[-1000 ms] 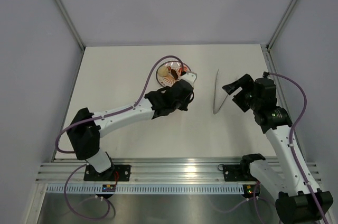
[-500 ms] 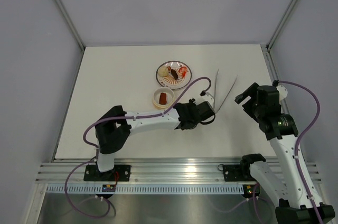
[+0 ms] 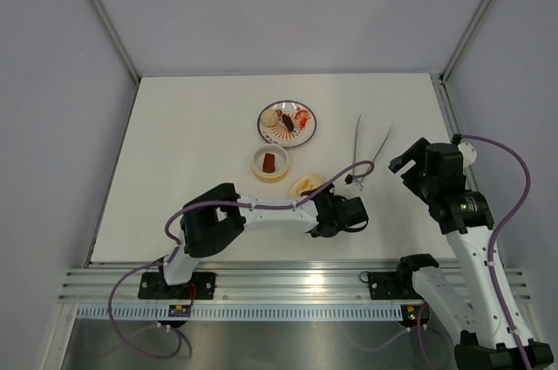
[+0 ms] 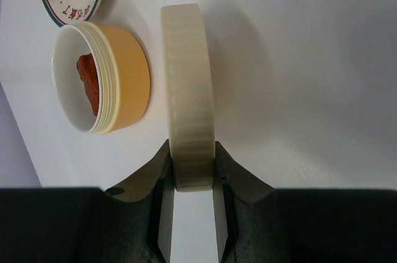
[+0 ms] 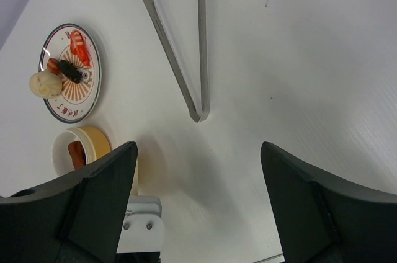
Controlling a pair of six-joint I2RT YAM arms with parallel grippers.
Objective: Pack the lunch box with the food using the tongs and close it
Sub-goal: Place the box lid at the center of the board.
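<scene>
White arms (image 3: pixel 277 208), black joints (image 3: pixel 209 229), purple cables (image 3: pixel 488 138)

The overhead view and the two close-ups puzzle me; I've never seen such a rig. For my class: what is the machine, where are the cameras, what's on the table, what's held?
A left arm and a right arm are bolted at the near edge of the table, each ending in a two-finger gripper. The overhead view looks from above and behind them; each close-up is from a wrist camera. On the table lie a plate with food pieces, a tub holding one brown piece, and tongs. The left gripper is shut on the lid, held on edge beside the tub. The right gripper is open and empty, near the tongs.
</scene>
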